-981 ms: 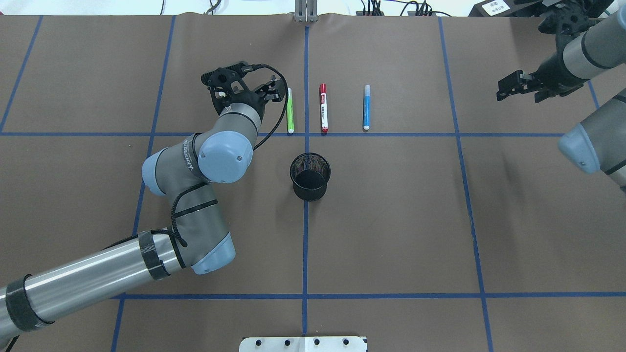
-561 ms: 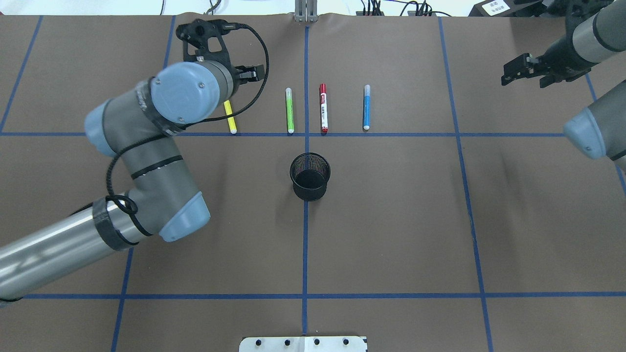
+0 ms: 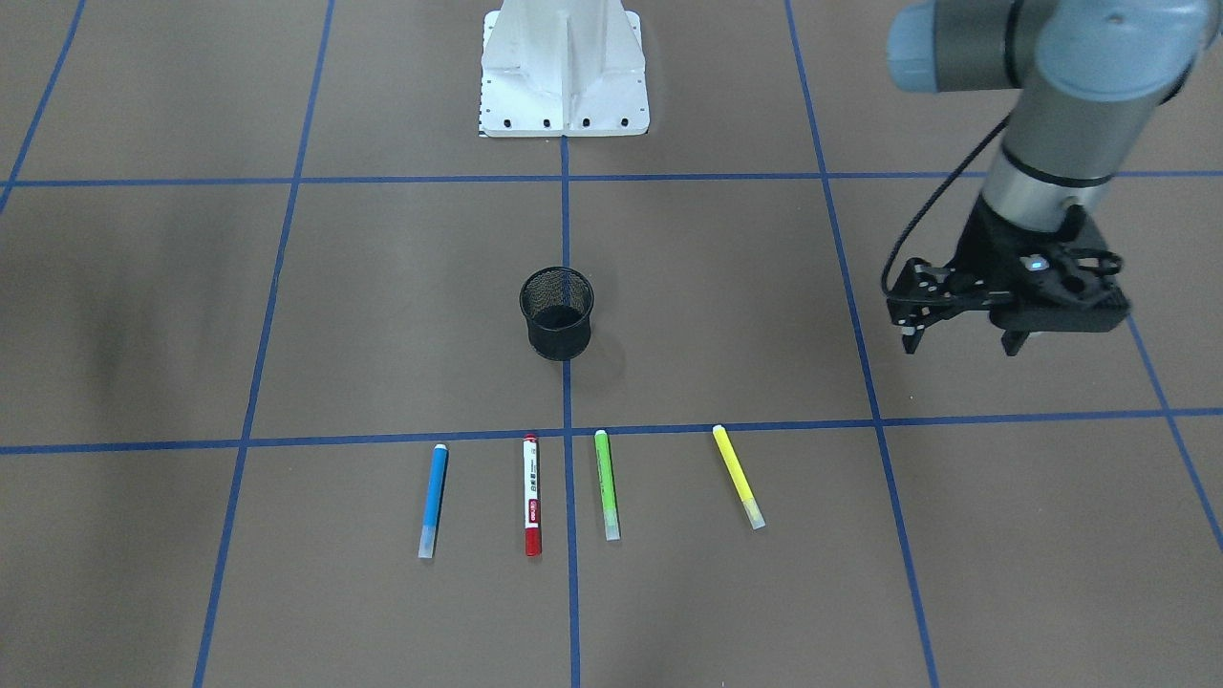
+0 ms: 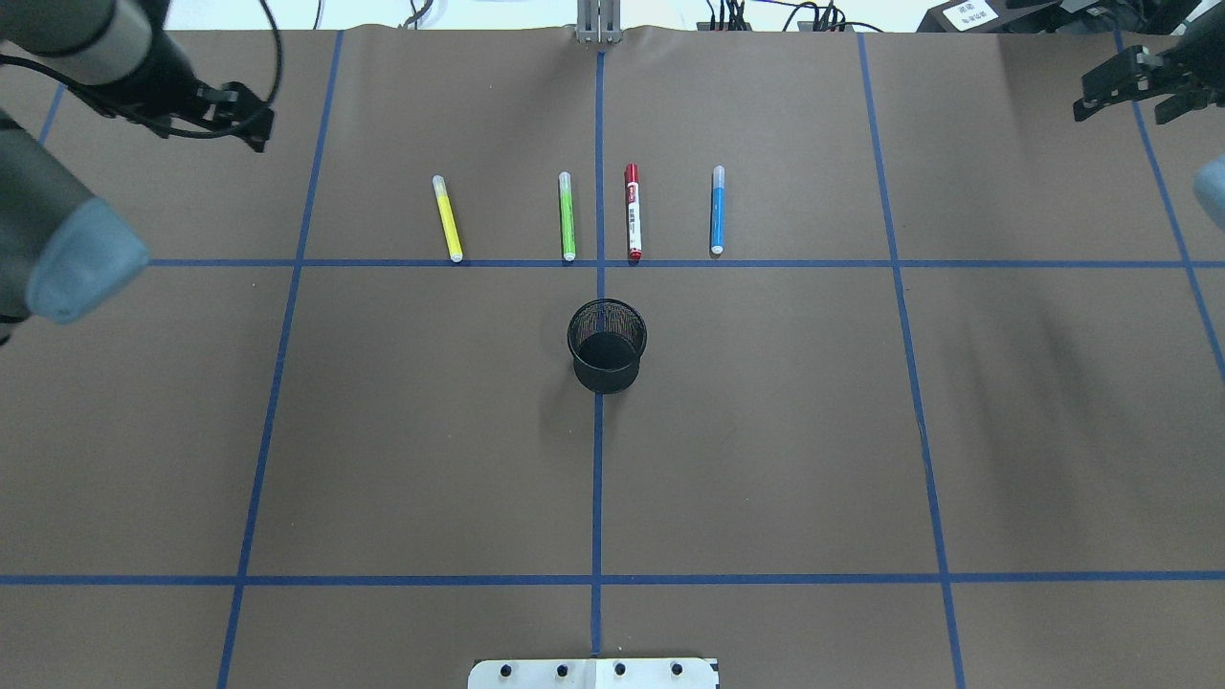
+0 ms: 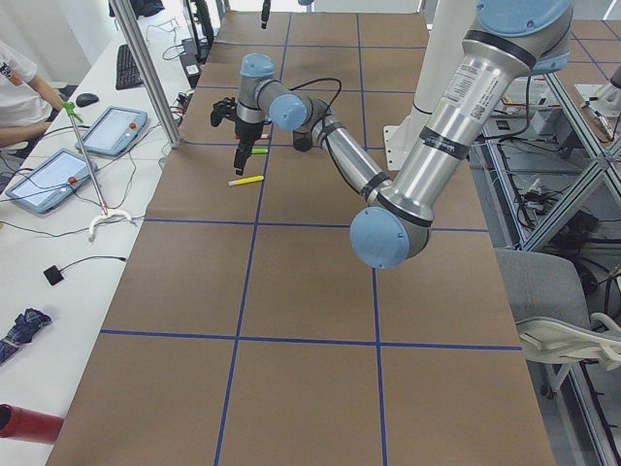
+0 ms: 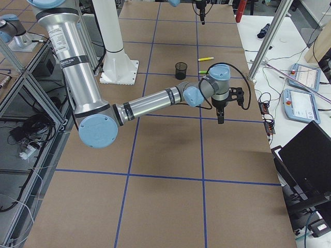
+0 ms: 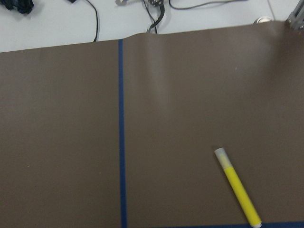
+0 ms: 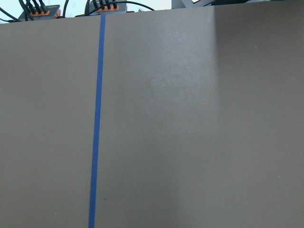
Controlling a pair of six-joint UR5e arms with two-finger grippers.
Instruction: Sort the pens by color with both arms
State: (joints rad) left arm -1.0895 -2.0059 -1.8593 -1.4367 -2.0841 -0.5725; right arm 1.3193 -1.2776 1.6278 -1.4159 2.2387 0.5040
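Hanging left gripper (image 3: 960, 342) and right gripper (image 4: 1122, 111) agape, empty, well clear of yellow marker pen (image 4: 448, 218); avoiding any nudge.

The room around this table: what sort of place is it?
Probably a robotics lab: the left arm and right arm reach over a tape-gridded table, with control tablets on a side bench.

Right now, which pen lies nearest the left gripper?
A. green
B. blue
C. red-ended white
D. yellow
D: in the overhead view the yellow pen lies at the end of the row on the side where the left gripper hangs.
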